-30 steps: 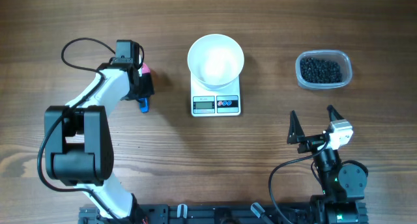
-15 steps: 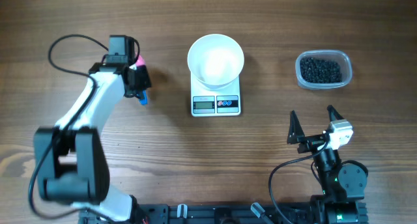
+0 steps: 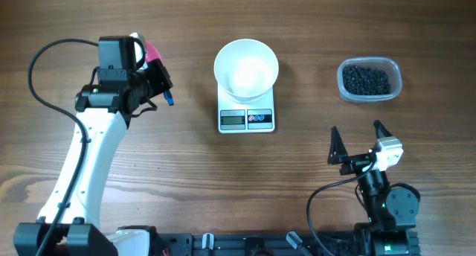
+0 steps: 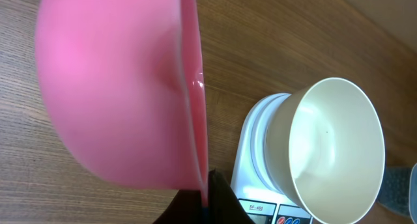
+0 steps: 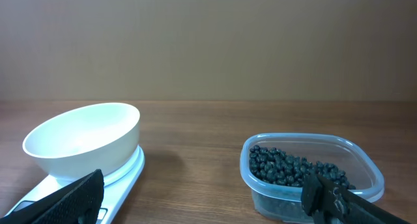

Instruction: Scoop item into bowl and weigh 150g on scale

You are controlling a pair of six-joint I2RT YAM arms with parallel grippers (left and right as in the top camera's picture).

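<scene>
A: Left gripper (image 3: 158,86) closed on the pink scoop (image 4: 117,87), holding it left of the scale (image 3: 247,120), tool ready for scooping.
B: Right gripper (image 3: 356,137) gapes, idle. Black beads (image 3: 366,80) lie in the clear tub (image 3: 399,70), far right. The empty white bowl (image 3: 246,68) sits on the scale for weighing.

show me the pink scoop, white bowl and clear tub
pink scoop (image 4: 111,87), left wrist view, outer wall of cup
white bowl (image 3: 262,62), overhead view, inner wall
clear plastic tub (image 5: 306,137), right wrist view, far rim
</scene>
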